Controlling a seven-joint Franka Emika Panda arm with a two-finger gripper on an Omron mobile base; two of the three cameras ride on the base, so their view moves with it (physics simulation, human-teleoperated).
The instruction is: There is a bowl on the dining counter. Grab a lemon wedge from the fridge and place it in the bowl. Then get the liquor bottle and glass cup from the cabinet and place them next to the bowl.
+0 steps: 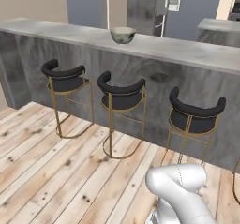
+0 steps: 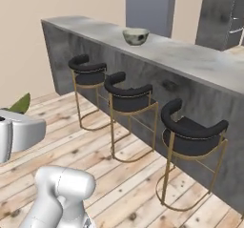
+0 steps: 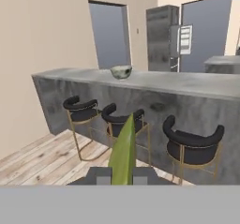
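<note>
We have our pincer (image 3: 123, 176) clamped on the lemon wedge (image 3: 123, 150), held out well short of the desk (image 3: 187, 85), where the bowl (image 3: 121, 71) sits above the stools (image 3: 119, 120).

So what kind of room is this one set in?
Most likely a home kitchen with a breakfast bar: a long marbled dining counter holding a bowl, a row of black bar stools in front, and a fridge behind.

No readable text, label, brand, number or sign anywhere. Pale panel on the fridge (image 3: 185, 39) door carrying only blurred grey bars, too small to make out as writing.
</note>
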